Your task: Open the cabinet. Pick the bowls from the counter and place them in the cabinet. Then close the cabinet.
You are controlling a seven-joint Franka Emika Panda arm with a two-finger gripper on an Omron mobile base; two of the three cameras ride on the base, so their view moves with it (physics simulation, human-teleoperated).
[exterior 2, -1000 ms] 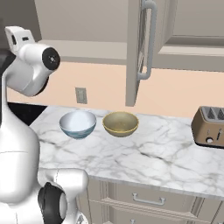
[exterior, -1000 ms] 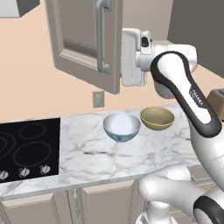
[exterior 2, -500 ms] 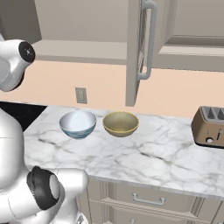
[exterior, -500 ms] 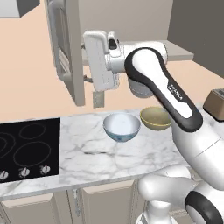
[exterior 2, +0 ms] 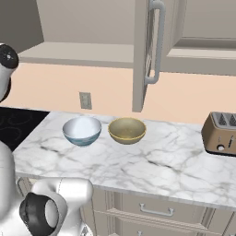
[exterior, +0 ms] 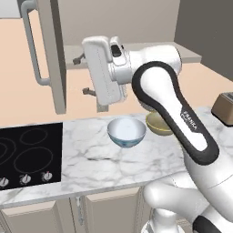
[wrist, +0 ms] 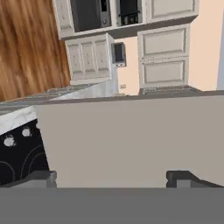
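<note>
Tool [exterior: 86, 75] jaws apart, empty, beside the open taupe-grey wall cabinet door [exterior: 50, 59]. Risk: arm sweeping down clips that door or knocks the white patterned bowl [exterior: 126, 131] off the marble bench [exterior: 91, 159].

A black cooktop [exterior: 27, 152] with ring marks and small knobs lies flat at the left, a brown toaster [exterior 2: 222, 133] stands far to the right, and a grey wall outlet [exterior 2: 85, 100] sits on the peach wall between.
</note>
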